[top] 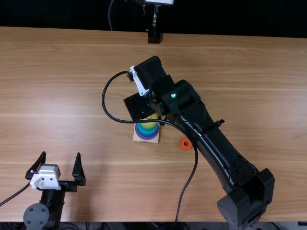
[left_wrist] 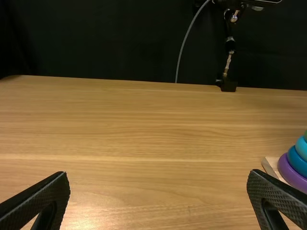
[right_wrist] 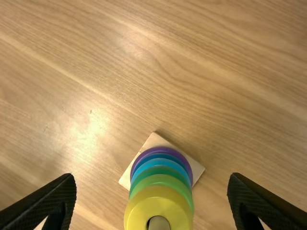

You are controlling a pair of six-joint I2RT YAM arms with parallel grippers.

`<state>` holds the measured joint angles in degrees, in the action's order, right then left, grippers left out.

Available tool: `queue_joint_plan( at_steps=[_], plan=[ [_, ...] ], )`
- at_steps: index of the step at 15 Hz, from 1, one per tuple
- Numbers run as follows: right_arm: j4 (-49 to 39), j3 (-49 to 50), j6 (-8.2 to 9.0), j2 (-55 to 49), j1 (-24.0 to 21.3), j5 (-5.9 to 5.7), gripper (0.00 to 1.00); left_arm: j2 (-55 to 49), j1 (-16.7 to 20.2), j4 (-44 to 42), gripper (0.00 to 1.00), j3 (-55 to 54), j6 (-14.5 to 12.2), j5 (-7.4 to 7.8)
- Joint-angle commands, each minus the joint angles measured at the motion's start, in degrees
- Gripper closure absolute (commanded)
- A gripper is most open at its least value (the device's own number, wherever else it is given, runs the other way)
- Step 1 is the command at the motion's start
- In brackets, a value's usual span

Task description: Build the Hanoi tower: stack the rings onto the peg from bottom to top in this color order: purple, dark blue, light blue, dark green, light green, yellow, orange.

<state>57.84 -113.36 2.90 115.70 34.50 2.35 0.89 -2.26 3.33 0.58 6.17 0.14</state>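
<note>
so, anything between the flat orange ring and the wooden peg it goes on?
Nothing visible on the table between orange ring and peg. The right arm's black cable passes the ring's edge in the top view, probably overhead.

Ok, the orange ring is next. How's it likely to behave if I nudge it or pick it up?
The orange ring lies flat on the table, so a nudge would probably slide it rather than tip it. Its round rim suggests it could roll if it landed on edge. It keeps a neat circular outline, so I'd expect it to feel stiff.
</note>
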Motion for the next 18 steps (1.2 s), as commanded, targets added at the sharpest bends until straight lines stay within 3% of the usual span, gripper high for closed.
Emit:
queue_joint_plan(
  at_steps=[1, 5, 10, 13, 18],
  plan=[
    [0.01, -1.69, -0.47, -0.56, -0.05, -0.45, 0.0, -0.89, -0.29, 1.52, 0.0, -0.58, -0.27, -0.77],
    [-0.2, -1.16, -0.47, -1.35, -5.15, -0.24, 0.0, -0.89, -0.29, 1.52, 0.0, -0.58, -0.27, -0.77],
    [-0.3, 1.48, 0.48, -9.35, -9.19, -0.35, 0.0, -0.89, -0.29, 1.52, 0.0, -0.58, -0.27, -0.77],
    [-1.99, 11.94, 0.27, -15.15, -11.12, -0.13, 0.0, -0.89, -0.29, 1.52, 0.0, -0.58, -0.27, -0.77],
    [-16.12, 35.67, -0.05, -24.12, -13.32, -0.45, 0.0, -0.89, -0.29, 1.52, 0.0, -0.58, -0.27, -0.77]
  ],
)
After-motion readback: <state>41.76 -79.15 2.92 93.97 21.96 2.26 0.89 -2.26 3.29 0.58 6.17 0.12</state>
